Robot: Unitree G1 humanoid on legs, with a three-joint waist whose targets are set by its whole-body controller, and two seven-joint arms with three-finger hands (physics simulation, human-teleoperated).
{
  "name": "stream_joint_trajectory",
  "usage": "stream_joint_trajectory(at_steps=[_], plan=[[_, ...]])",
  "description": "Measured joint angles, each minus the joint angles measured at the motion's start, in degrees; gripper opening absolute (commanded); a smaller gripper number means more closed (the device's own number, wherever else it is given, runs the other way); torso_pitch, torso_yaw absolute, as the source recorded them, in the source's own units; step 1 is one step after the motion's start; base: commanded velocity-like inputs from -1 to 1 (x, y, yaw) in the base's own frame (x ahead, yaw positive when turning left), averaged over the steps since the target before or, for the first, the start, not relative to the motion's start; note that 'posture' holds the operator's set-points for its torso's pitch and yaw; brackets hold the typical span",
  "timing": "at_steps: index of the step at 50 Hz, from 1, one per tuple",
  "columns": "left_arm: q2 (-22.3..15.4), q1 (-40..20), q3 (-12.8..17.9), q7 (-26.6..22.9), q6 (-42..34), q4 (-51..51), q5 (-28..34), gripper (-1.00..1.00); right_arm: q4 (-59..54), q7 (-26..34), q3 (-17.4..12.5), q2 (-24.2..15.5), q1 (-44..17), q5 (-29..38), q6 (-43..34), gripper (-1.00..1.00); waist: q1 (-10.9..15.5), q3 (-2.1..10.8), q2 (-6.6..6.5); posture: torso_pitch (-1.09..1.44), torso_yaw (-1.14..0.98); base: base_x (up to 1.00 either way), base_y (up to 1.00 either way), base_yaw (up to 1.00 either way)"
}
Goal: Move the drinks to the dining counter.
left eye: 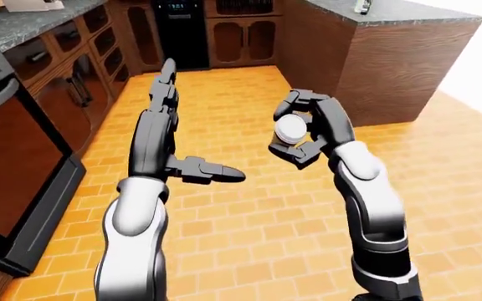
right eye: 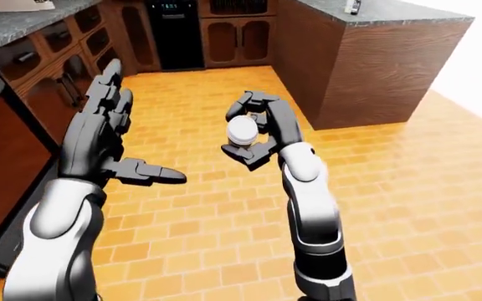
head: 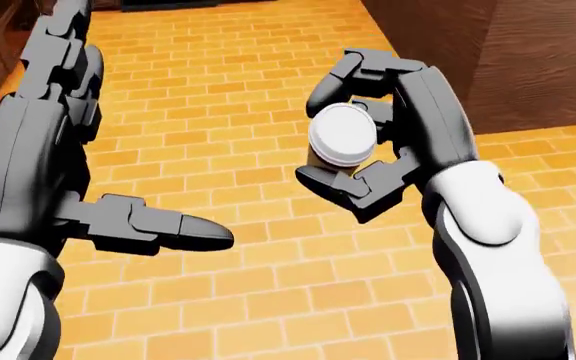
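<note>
My right hand (head: 368, 124) is raised in the middle of the head view, its fingers closed round a drink cup with a white lid (head: 344, 135); the same cup (left eye: 291, 129) shows in the left-eye view. The cup's body is mostly hidden by the fingers. My left hand (head: 88, 150) is held up at the left, open and flat, thumb (head: 158, 225) pointing right, holding nothing. A wooden counter block with a dark stone top (left eye: 383, 56) stands at the upper right of the eye views, with a small object (left eye: 362, 6) on it.
Orange brick floor (left eye: 241, 207) spreads below my arms. An oven with a dark glass door (left eye: 6, 157) and lower cabinets (left eye: 99, 44) line the left. A black appliance (left eye: 178, 31) and more cabinets close the far end.
</note>
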State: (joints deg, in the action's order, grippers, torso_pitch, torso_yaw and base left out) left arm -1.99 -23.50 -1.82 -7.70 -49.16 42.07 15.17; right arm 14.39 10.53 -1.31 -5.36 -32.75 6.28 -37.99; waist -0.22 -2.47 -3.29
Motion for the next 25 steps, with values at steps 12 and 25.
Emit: stream_joint_trajectory(at_steps=[12, 25], plan=[[0.68, 1.10, -0.85, 0.04, 2.21, -0.20, 0.19, 1.00, 1.46, -0.95, -0.43, -0.38, -0.10, -0.81, 2.99, -1.00, -1.27, -1.13, 5.80, 0.00, 0.00, 0.95, -0.52, 0.00], [0.29, 1.50, -0.01, 0.08, 2.40, -0.73, 0.49, 1.00, 0.93, -1.36, 0.44, 0.14, -0.17, -1.25, 3.18, -1.00, 0.08, -1.80, 0.87, 0.00, 0.00, 0.80, -0.54, 0.00]])
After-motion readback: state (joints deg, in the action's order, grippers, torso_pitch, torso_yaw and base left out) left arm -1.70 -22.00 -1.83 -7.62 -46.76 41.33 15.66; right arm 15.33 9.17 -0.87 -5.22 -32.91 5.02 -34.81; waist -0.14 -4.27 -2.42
